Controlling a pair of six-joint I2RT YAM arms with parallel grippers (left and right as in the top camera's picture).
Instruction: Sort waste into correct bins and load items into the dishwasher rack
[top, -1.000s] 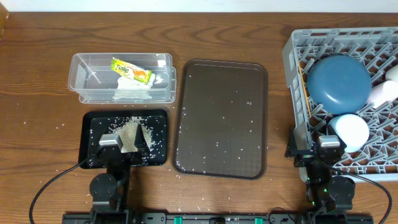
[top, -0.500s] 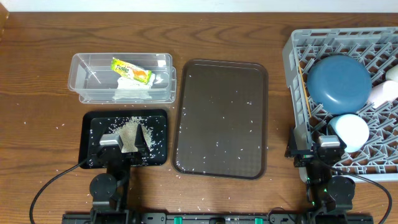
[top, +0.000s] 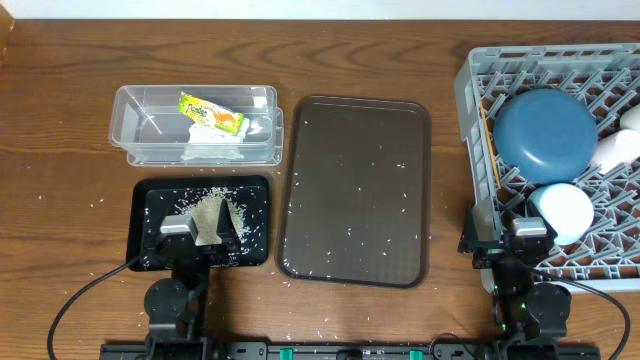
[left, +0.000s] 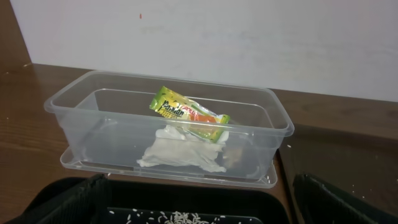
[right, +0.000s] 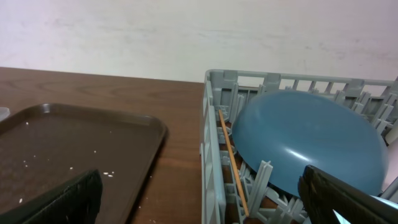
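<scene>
2x tubs (top: 120, 120) (top: 200, 181), 1x tray (top: 355, 99), 1x rack (top: 470, 110), 1x blue bowl

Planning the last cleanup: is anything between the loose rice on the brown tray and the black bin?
Nothing visible. The rice grains lie scattered on the brown tray, and the black bin sits just left of it across a narrow strip of table.

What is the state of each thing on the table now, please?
Clear tub, holds snack wrapper and tissue.
Black tub, holds rice pile.
Brown tray, only scattered grains.
Blue bowl, upside down in rack.
White bowl, in rack.
Chopsticks, in rack beside blue bowl.
Left gripper, jaws open, empty.
Right gripper, jaws open, empty.
</scene>
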